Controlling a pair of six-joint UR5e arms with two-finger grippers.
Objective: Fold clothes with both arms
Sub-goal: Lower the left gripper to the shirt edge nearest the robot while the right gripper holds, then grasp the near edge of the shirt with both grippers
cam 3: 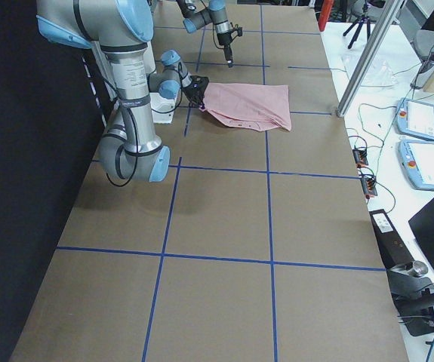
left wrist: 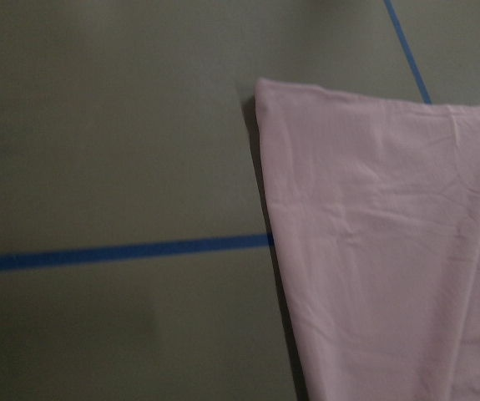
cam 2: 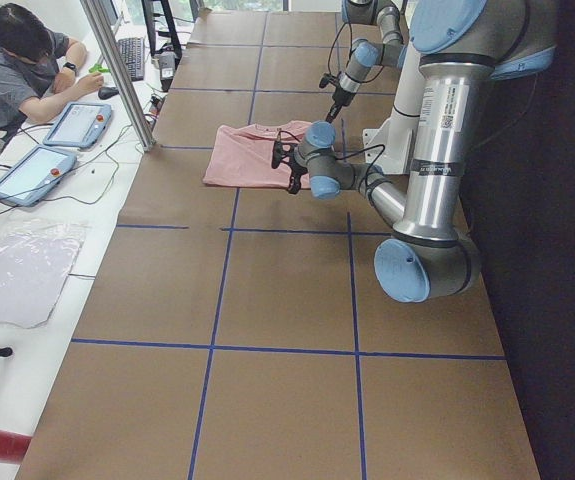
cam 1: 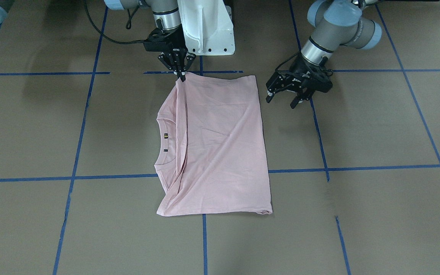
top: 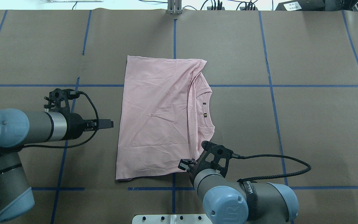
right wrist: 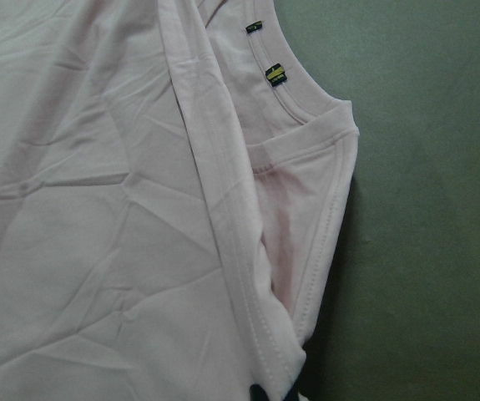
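Pale pink cotton T-shirt (cam 1: 220,145) lies on the brown counter (cam 1: 376,126) in my front view, hem folded to collar; black right tool (cam 1: 181,75) pinches its robot-side corner, black left tool (cam 1: 282,100) hangs spread, empty. Overhead, I judge one fold done, another crosswise remaining.

Open table (top: 306,130) stretches wide to the left, right and far side of the T-shirt (top: 157,118). The left end effector (cam 1: 281,102) hangs with jaws spread just beside the shirt's left edge, not touching it. The right end effector (cam 1: 182,76) pinches the shirt's right corner nearest the robot, with the white pedestal (cam 1: 208,30) close behind it.
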